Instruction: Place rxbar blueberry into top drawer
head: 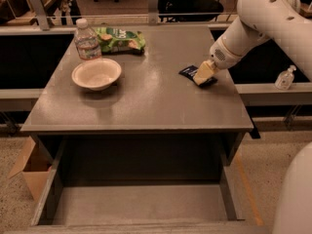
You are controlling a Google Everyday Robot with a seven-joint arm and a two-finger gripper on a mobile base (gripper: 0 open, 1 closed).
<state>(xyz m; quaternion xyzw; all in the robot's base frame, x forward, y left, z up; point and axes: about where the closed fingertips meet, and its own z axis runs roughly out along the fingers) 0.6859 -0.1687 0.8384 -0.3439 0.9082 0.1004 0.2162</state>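
The gripper (204, 73) rests on the rxbar blueberry (187, 72), well right of the bowl (96, 72); whether it grips cannot be told. A shallow hold could drop the bar short of the top drawer (139, 204).

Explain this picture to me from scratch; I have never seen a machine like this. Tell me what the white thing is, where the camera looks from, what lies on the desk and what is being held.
The big white thing is a robot arm, which belongs to a robot on a mobile base. At its tip is the gripper, the part that grasps things. It is lowered onto the rxbar blueberry, a small dark snack bar lying on the right side of the grey desk. Whether the bar is already gripped cannot be told. There is only one camera, and it looks down on the desk from its front side. Also on the desk are a pale bowl, a water bottle and a green chip bag, all at the far left. Below the desktop, the top drawer stands pulled open; the bar is meant to go in there.
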